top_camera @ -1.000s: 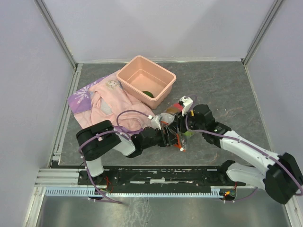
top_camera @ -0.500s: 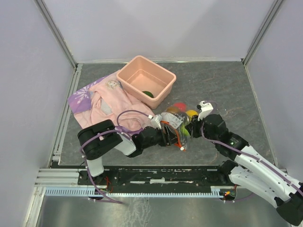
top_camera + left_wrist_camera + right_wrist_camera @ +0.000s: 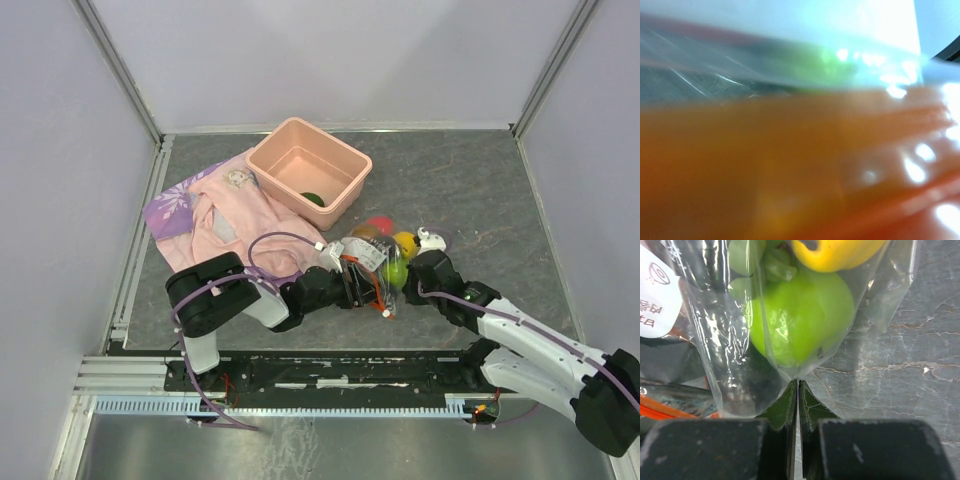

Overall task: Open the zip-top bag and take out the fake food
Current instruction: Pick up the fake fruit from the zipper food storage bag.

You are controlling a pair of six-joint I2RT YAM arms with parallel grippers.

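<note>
The zip-top bag (image 3: 372, 262) lies mid-table between my two grippers, with fake food inside: a red piece (image 3: 380, 224), a yellow one (image 3: 405, 240) and a green one (image 3: 395, 272). My left gripper (image 3: 356, 284) is at the bag's orange-red zip strip (image 3: 790, 170), which fills the blurred left wrist view and hides its fingers. My right gripper (image 3: 798, 382) is shut on a fold of the clear plastic just below the green fruit (image 3: 800, 315); the yellow fruit (image 3: 837, 250) lies beyond it. In the top view the right gripper (image 3: 412, 272) is at the bag's right side.
A salmon-pink tub (image 3: 352, 160) stands at the back with a dark green piece (image 3: 313, 198) inside. A pink-and-purple cloth (image 3: 220, 215) lies left of the bag. Grey stone-pattern tabletop (image 3: 900, 360) shows right of the bag.
My right gripper pulled off the top of the bag to the right, then came back lower and now pinches the plastic at the bag's right side. The left arm has barely moved.
</note>
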